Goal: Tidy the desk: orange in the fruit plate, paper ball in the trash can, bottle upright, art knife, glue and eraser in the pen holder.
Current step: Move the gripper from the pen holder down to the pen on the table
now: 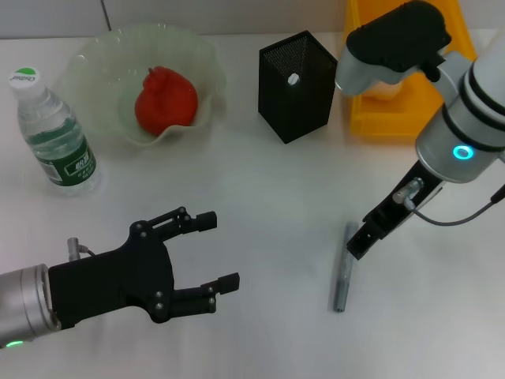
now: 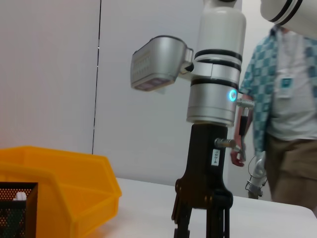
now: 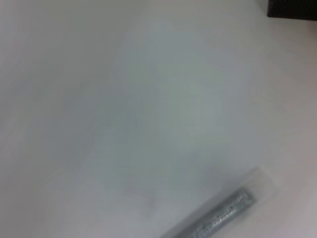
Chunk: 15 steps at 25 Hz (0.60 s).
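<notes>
- The right gripper (image 1: 357,246) sits at the lower right of the head view, tips down on the upper end of the grey art knife (image 1: 342,272); I cannot tell how wide it is.
- The left gripper (image 1: 217,251), lower left, hovers spread wide and empty.
- The pen holder (image 1: 297,85) stands top centre, the yellow bin (image 1: 371,118) beside it.
- The bottle (image 1: 54,133) stands upright at left, next to the fruit plate (image 1: 95,63) with red fruit (image 1: 165,100).

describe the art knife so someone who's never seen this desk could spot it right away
Start at the black mesh pen holder near the back of the white desk. Nearer the robot and to its right, under the right end effector, lies the art knife: a slim grey metallic stick, the only thing lying flat.
</notes>
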### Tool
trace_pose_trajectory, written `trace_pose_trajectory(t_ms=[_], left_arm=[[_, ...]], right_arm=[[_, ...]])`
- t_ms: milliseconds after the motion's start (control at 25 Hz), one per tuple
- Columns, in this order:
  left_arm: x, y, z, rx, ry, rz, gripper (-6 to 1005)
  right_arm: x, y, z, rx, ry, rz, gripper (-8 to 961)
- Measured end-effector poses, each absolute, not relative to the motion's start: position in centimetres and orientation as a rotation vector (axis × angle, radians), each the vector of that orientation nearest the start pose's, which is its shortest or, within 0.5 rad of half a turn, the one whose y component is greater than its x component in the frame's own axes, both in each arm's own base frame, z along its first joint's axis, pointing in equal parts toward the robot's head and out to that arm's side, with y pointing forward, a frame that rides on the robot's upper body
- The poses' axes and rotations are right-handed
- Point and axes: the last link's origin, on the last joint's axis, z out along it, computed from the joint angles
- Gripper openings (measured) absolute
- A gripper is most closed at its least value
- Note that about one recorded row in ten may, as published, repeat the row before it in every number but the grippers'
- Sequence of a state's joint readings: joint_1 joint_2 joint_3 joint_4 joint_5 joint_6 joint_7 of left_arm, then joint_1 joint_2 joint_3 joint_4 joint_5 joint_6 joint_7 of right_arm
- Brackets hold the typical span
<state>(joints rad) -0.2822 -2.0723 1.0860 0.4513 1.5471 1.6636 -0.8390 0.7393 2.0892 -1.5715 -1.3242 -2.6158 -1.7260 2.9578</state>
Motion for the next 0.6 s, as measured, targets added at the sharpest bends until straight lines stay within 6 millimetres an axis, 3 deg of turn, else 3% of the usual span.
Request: trace_pose_trajectory(t_ms=[600], left_arm=[[-28.2,23.7,-4.2,-2.708,-0.263,-0.993,842]], right_arm=[[15.2,34.5,-5.5,-2.499,1.182,-0.730,771]])
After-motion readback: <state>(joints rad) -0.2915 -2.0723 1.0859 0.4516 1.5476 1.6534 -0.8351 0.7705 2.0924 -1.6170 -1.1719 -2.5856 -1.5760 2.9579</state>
